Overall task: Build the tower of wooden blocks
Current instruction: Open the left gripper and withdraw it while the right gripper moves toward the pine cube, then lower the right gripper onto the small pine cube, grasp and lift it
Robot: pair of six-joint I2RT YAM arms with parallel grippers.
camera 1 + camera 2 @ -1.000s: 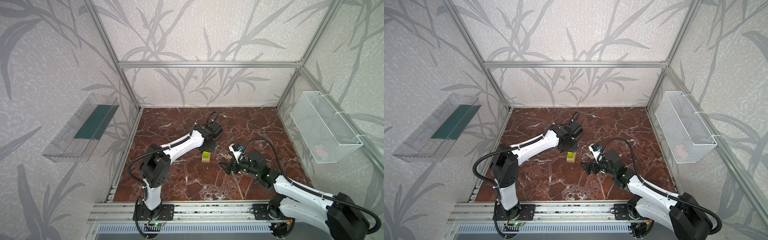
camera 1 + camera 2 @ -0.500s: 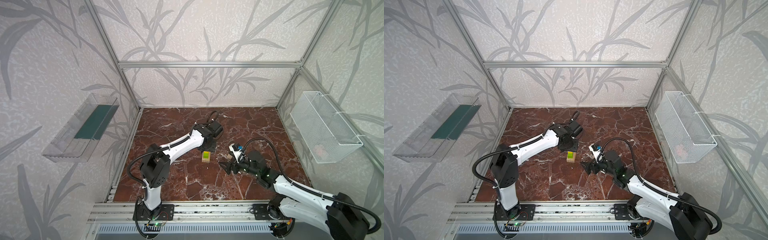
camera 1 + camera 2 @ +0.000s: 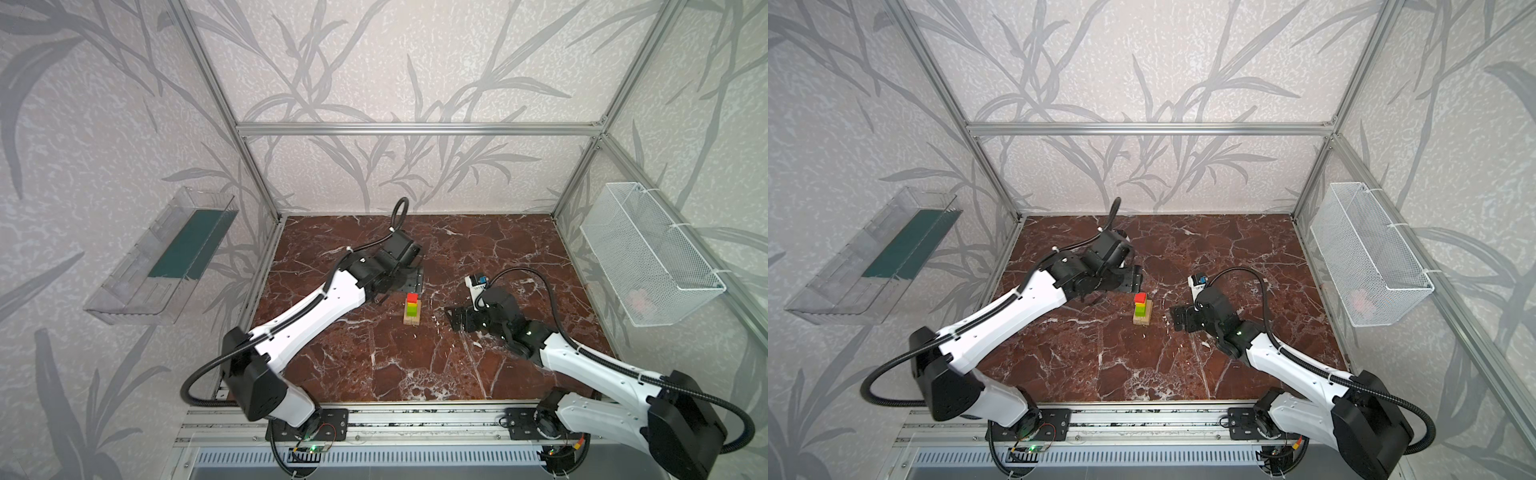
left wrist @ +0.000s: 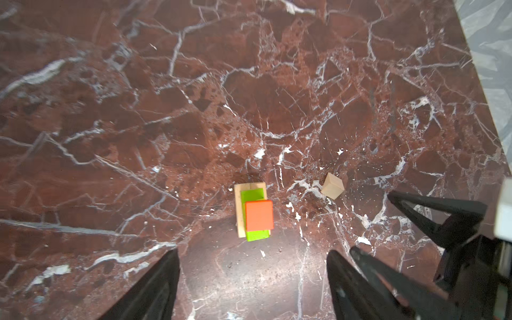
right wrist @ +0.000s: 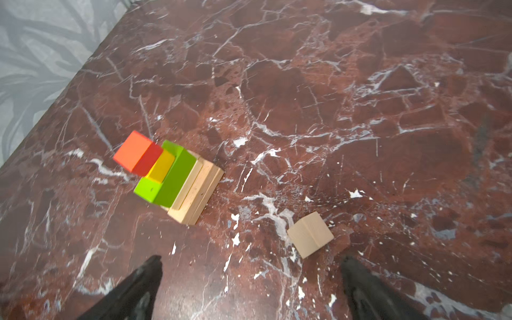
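The tower (image 3: 411, 309) (image 3: 1142, 309) stands mid-table: pale wood planks (image 5: 198, 191) at the base, then a lime-green bar (image 5: 171, 177), a yellow cube (image 5: 163, 167) and a red cube (image 4: 259, 215) (image 5: 135, 155) on top. A small plain wood cube (image 4: 332, 189) (image 5: 310, 234) lies loose on the marble to the tower's right. My left gripper (image 3: 411, 277) (image 3: 1131, 280) (image 4: 252, 252) hovers above the tower, open and empty. My right gripper (image 3: 455, 318) (image 3: 1179, 318) (image 5: 251, 259) is open and empty, low over the table right of the tower, with the loose cube just ahead of one finger.
A clear plastic shelf (image 3: 166, 266) hangs on the left wall. On the right wall hangs a white wire basket (image 3: 648, 257) with something pale pink inside. Aluminium frame posts and the front rail (image 3: 415, 415) bound the red marble table (image 3: 374, 365).
My left gripper's jaws have opened and it has risen well clear of the tower, leaving the red cube on top. The right arm has moved a little and its gripper has turned.
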